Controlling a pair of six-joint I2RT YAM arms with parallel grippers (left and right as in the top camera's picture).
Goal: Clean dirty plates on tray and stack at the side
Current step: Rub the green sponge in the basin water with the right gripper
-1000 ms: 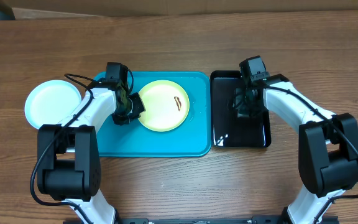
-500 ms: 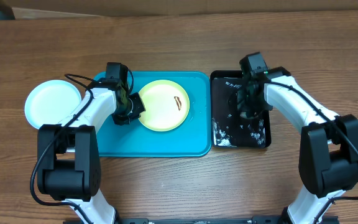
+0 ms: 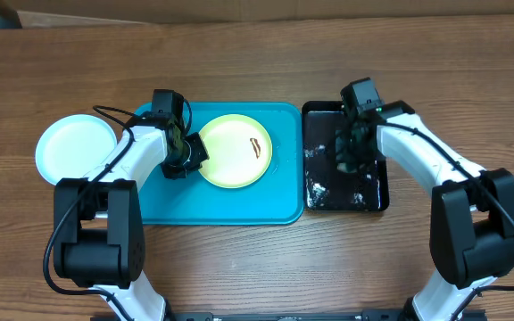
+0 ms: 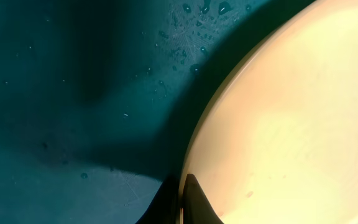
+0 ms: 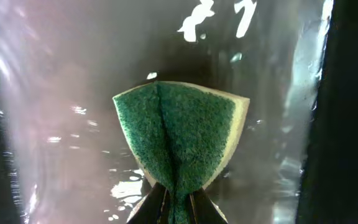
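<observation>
Overhead and wrist views of the washing station. The turquoise tray point(image 3: 230, 205) is lying on the wooden table point(image 3: 257, 53), left of centre, with the glossy black tray point(image 3: 370, 192) sitting just beside its right edge. A yellow-green plate point(image 3: 230, 156) is resting on the turquoise tray, toward the far edge and near the middle, and is carrying a reddish-brown smear point(image 3: 255, 146) on its right half. The left gripper point(image 3: 186, 159) is pinching this plate by its left rim; the left wrist view is showing a dark finger lying on the plate's upper face, with water droplets on the tray floor around it. A pale round plate point(image 3: 77, 147) is lying on the table off the turquoise tray's left edge; whether others are lying under it cannot be told. The right gripper point(image 3: 346, 159) is reaching down into the black tray, near its far half, and is squeezing a green sponge point(image 5: 179, 130) so that the sponge is folding along its middle above the wet, shiny floor.
</observation>
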